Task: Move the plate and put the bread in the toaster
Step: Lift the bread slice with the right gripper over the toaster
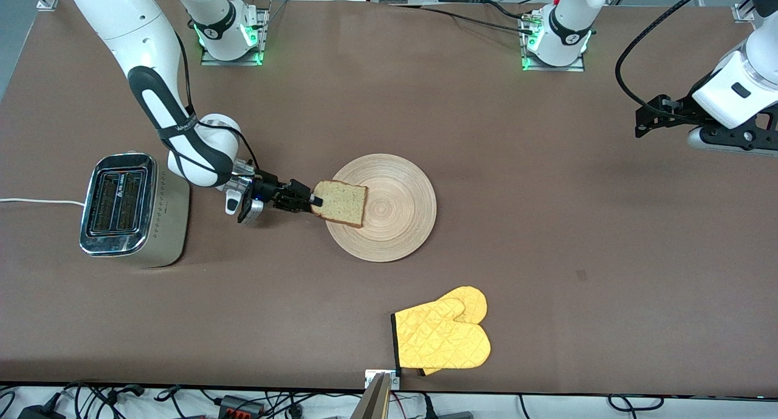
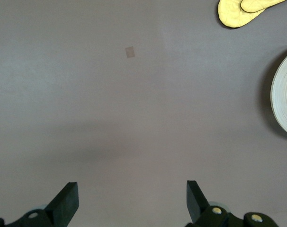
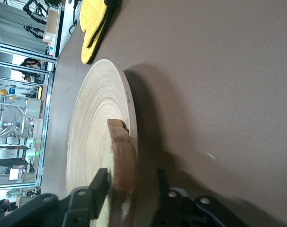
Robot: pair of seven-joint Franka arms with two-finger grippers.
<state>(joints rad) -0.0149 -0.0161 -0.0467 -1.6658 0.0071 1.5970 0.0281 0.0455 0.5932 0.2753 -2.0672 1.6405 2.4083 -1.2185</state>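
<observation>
The right arm is reaching from its base down past the toaster (image 1: 130,209), its forearm lying low and level so that the right gripper (image 1: 311,201) is pointing sideways at the plate (image 1: 395,215). Its fingers (image 3: 98,187) are straddling the crust edge of the bread (image 1: 341,202), one on each face; whether they are pressing it yet cannot be told. The bread is lying on the plate's rim toward the toaster, tilted slightly, its edge overhanging the rim.

The left arm is waiting high over the table's end, and the left gripper (image 2: 131,201) is hanging with fingers wide apart over bare tabletop; in the front view it is cut off at the frame's edge.

The toaster's slots are running toward the camera. Mitts (image 1: 444,337) are lying nearer the camera than the plate.
</observation>
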